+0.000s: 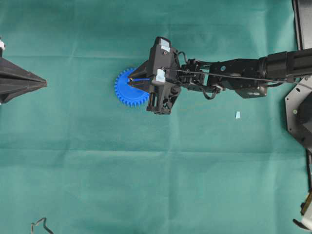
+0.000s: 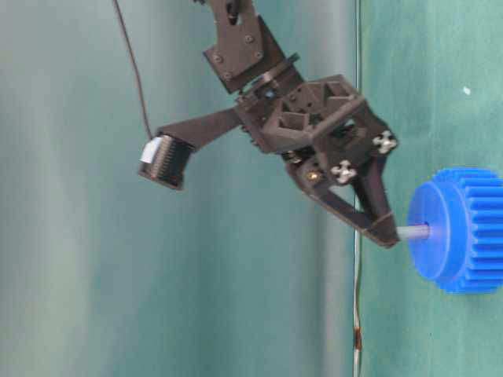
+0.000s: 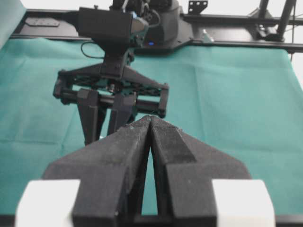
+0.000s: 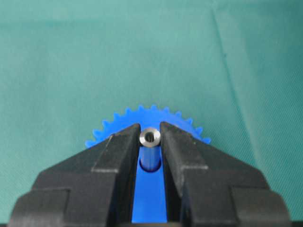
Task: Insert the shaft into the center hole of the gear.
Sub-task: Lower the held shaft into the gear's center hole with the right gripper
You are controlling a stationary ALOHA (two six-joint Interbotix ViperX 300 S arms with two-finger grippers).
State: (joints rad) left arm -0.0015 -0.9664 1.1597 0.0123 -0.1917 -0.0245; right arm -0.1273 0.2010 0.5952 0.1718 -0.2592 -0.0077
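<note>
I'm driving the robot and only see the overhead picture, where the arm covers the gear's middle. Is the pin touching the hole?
Observer: In the table-level view, the shaft sticks out from the middle of the gear. How deep it goes is hidden.
Operator: Am I holding it?
Observer: Yes. The right wrist view shows the right pincer squeezing it from both sides.
Operator: And the other arm?
Observer: The left wrist view shows the left pincer shut, holding nothing.

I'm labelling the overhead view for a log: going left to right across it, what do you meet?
left gripper → gear → right gripper, shut on the shaft → small pale blue scrap
</note>
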